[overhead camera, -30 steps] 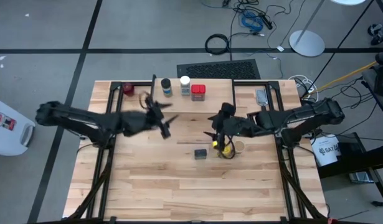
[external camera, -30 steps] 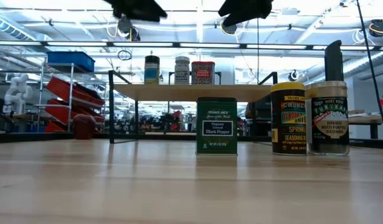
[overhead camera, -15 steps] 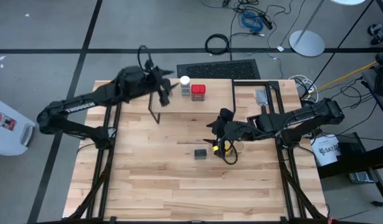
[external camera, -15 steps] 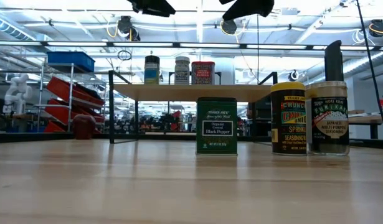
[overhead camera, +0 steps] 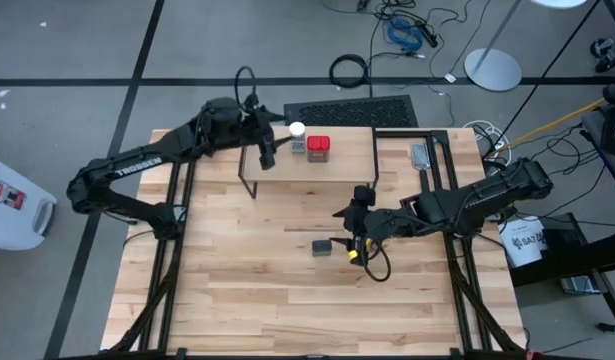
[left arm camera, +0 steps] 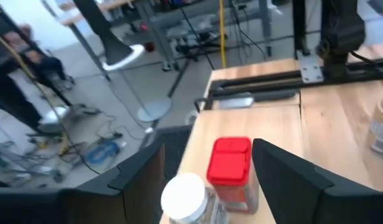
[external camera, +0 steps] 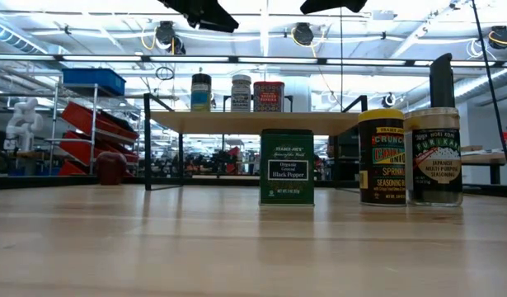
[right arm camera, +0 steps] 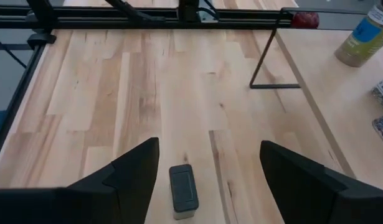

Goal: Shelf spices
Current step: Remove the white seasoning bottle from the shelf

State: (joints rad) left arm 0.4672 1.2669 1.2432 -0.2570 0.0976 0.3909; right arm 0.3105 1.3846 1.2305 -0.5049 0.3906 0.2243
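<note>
Right now the right arm's jaws (overhead camera: 354,245), spread apart, are holding still over the dark pepper tin (right arm camera: 183,189) on the surface (overhead camera: 237,290), while the left jaws (overhead camera: 267,150), also apart, are hovering over the shelf (external camera: 253,121) holding three spices, seemingly having just stocked it.

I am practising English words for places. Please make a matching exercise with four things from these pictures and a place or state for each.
Things:
1. red tin
2. green pepper tin
3. left hand
4. right hand

Places:
a. open, above the table, near the green tin
b. standing on the table, in front of the shelf
c. open, above the shelf
d. standing on the shelf

Pairs: 1-d, 2-b, 3-c, 4-a
</note>
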